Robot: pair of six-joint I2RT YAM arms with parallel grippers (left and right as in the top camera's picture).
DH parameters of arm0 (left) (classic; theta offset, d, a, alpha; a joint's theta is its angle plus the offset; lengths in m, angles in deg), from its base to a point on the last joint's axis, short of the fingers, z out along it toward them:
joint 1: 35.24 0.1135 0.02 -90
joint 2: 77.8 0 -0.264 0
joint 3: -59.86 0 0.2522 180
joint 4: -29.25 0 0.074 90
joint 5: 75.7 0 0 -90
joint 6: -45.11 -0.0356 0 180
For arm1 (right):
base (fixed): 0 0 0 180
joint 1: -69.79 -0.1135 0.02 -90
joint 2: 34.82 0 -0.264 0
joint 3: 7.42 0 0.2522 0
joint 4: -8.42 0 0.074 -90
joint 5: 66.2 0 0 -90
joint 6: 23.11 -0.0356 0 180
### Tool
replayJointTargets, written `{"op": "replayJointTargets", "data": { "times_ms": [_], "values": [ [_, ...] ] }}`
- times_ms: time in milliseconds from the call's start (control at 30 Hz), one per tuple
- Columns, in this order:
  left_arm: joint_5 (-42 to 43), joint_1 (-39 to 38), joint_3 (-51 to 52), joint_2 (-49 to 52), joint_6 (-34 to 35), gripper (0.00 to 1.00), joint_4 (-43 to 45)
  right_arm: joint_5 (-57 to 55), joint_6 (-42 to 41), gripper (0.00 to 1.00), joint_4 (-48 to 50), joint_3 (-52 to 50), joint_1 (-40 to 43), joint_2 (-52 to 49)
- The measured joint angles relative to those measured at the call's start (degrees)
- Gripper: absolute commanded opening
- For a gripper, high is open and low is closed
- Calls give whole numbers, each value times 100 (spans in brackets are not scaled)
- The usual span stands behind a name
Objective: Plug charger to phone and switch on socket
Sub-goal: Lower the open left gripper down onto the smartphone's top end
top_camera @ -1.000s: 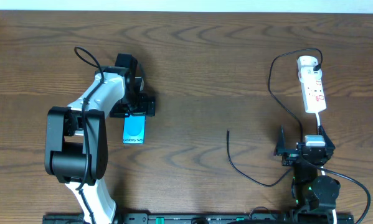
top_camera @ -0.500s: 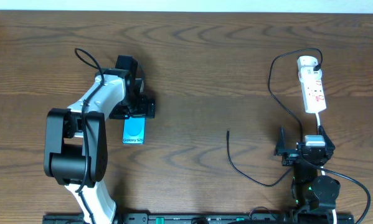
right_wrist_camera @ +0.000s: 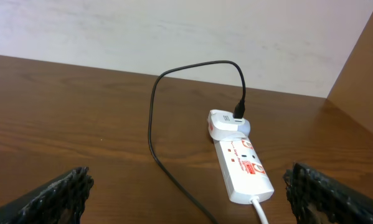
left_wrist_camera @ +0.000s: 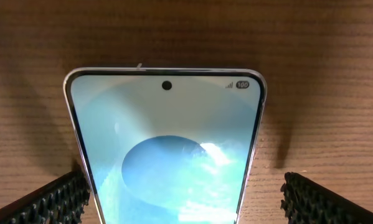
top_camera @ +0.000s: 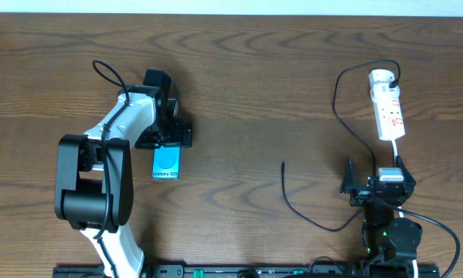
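The phone (top_camera: 166, 163) lies flat on the wooden table with its light blue screen up and the "Galaxy S25" text at its near end. My left gripper (top_camera: 168, 135) is open and straddles the phone's far end. In the left wrist view the phone (left_wrist_camera: 166, 149) lies between the two finger pads of the left gripper (left_wrist_camera: 186, 202); the right pad is clear of it. The white socket (top_camera: 388, 108) lies at the far right, also in the right wrist view (right_wrist_camera: 243, 165). The charger cable (top_camera: 335, 100) runs from its round plug to a free tip (top_camera: 284, 164). My right gripper (top_camera: 374, 181) is open and empty, short of the socket.
The cable (top_camera: 324, 224) loops across the table in front of the right arm. In the right wrist view the cable (right_wrist_camera: 152, 124) arcs up from the round white plug (right_wrist_camera: 226, 123). A pale wall runs behind the table's far edge (right_wrist_camera: 142, 31).
My left gripper has edged slightly along the phone toward its near end. The right arm, cable and socket have not moved.
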Motion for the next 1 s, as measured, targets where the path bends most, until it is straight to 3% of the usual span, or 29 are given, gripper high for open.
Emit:
{"op": "replayJointTargets", "data": {
  "times_ms": [1000],
  "values": [
    [-90,-2,111,-35,256,100,-225,0,0,99,0,0,0,0]
  ]
}}
